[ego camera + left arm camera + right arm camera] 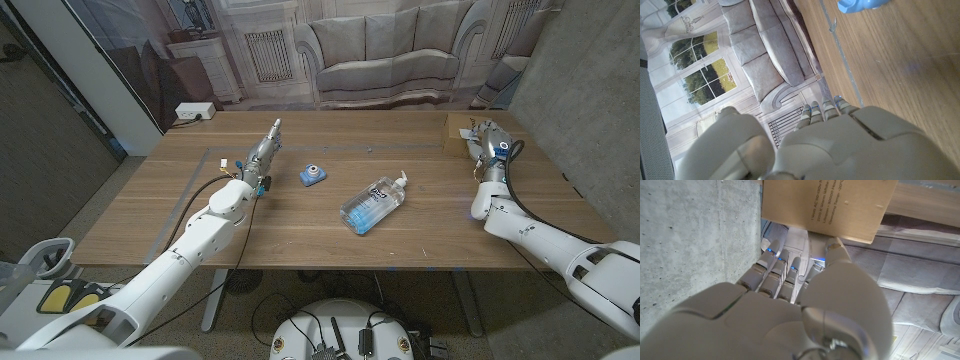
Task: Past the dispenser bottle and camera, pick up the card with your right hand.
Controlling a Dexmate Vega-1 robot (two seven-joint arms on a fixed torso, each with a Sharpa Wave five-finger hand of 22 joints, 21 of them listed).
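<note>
A small white card (pixel 825 205) is between the thumb and fingers of my right hand (pixel 805 305), beside a tan box with small print. In the head view the card (pixel 460 129) and my right hand (pixel 487 143) are at the table's far right corner. A clear dispenser bottle (pixel 375 204) with blue liquid lies on its side mid-table. To its left sits a small blue camera (pixel 312 175), which also shows in the left wrist view as a blue camera (pixel 860 5). My left hand (pixel 264 152) stands left of the camera with fingers stretched out, holding nothing.
The wooden table (pixel 330 240) has a taped line (pixel 215 152) on its left part. A concrete wall (pixel 590 80) rises close behind the right corner. A printed sofa backdrop (pixel 380 50) hangs behind the far edge.
</note>
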